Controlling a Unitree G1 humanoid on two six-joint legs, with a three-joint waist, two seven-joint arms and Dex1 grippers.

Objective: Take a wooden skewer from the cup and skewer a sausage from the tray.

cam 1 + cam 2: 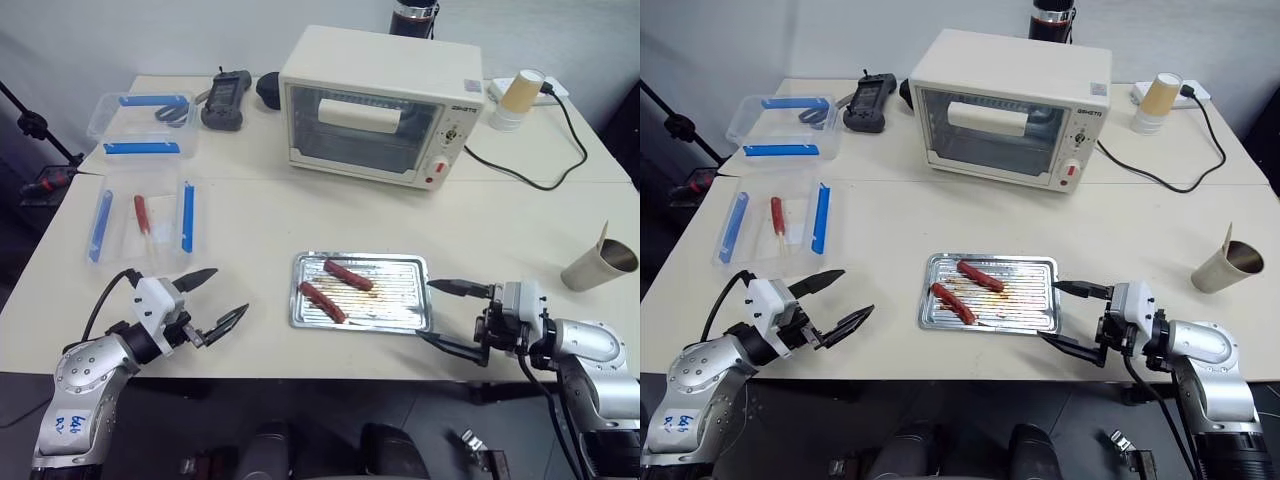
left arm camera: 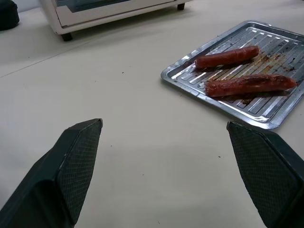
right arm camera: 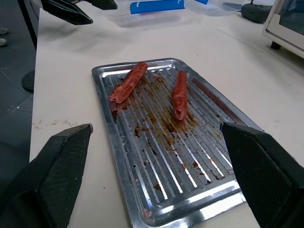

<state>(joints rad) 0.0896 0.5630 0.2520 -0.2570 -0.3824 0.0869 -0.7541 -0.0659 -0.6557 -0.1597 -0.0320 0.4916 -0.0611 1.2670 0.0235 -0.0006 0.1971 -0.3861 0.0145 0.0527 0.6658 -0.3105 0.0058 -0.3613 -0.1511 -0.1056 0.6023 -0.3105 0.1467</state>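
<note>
Two sausages (image 1: 347,274) lie apart on the tray (image 1: 410,318), which sits near the front edge of the table (image 1: 260,225), both angled the same way, greasy brown marks on the ridges between them. Left gripper (image 1: 214,298) hovers left of the tray, fingers spread wide, holding nothing. Right gripper (image 1: 440,313) hovers just beside the tray's right edge, fingers also spread wide, empty. Cup (image 1: 600,265) stands well to the right, near the table's right edge, a skewer (image 1: 604,231) poking up from its rim. Toaster oven (image 1: 375,105) behind the tray. Clear box (image 1: 140,220) at left holds a thin red piece (image 1: 141,213). Tan-and-white cup (image 1: 516,99) at far right rear
</note>
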